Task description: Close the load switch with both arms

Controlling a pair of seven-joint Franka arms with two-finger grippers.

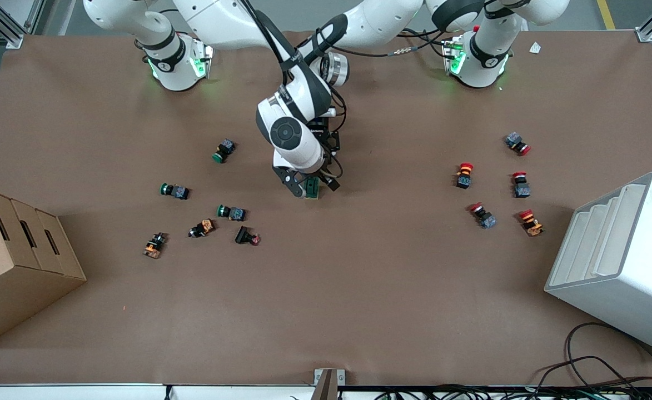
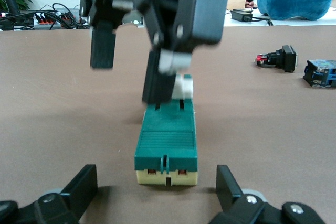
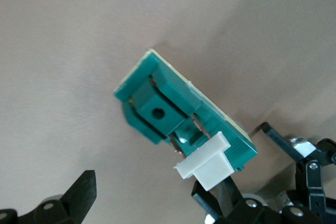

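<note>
Both grippers meet at the dark-green block-shaped load switch (image 1: 313,189) with a white handle, lying mid-table on the brown table (image 1: 359,289). Right gripper (image 3: 152,203) is spread wide, one finger touching the handle. Left gripper (image 2: 156,192) is spread around the switch's end.

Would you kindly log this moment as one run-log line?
load switch: flat on table, mid-table | right gripper: open, one finger at white handle | left gripper: open, fingers flanking switch end
</note>
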